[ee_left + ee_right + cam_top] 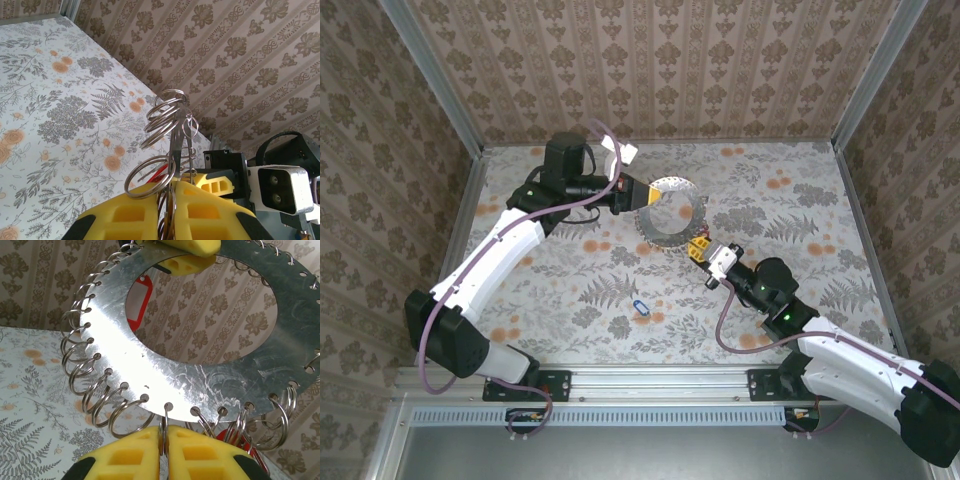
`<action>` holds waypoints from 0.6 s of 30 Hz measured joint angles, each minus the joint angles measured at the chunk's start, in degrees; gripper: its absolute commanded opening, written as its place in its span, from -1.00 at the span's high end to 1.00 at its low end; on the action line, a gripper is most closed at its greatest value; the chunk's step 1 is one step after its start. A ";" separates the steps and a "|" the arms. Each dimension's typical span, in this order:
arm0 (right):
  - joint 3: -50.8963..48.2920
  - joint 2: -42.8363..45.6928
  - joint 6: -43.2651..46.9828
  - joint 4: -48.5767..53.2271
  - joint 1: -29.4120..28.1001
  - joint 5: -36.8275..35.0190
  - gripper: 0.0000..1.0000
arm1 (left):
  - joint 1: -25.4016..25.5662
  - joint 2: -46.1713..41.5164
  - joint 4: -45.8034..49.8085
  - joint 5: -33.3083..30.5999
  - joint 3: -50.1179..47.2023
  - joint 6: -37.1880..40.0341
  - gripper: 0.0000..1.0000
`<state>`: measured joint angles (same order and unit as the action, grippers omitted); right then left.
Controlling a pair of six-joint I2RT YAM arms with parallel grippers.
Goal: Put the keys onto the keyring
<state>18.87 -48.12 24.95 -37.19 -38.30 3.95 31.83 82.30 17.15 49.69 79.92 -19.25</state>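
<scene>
**Keyring held between both tools, one blue key loose on the table**

Top view: the keyring (665,236), a flat metal plate with a central hole and split rings around its rim, is held off the table (800,200) near its centre. The left tool (638,195) is clenched on its rim at about 10 o'clock. The right tool (700,247) is clenched on a single split ring at about 5 o'clock. A red tag (141,292) shows through the hole. The blue key (640,306) lies flat, well apart: 6 o'clock from the left tool, between 7 and 8 o'clock from the nearer right tool. Its long axis runs roughly 10 to 4, though it is too small to be sure. The table has a floral pattern, and papered walls (660,70) enclose it.
</scene>
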 measured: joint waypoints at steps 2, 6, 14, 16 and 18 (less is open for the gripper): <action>0.00 0.00 0.00 0.00 0.00 -0.20 0.74 | 0.00 0.02 0.00 0.00 0.00 -0.02 1.00; -0.04 0.00 0.02 0.00 0.00 -0.46 0.81 | 0.00 0.00 -0.02 -0.07 0.00 -0.02 1.00; -0.26 0.00 -0.81 -0.33 0.00 -1.33 1.00 | 0.00 -0.46 0.00 -2.25 -0.11 -0.57 1.00; -0.26 0.07 -1.33 -0.33 0.00 -1.64 1.00 | 0.00 -1.09 -0.28 -3.63 -0.85 -1.51 1.00; -0.26 0.07 -2.25 -0.31 0.00 -1.90 1.00 | 0.00 -1.62 -1.16 -4.44 -2.03 -2.49 1.00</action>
<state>18.61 -48.05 22.70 -37.50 -38.30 2.04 31.83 80.68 15.99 45.25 77.89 -21.74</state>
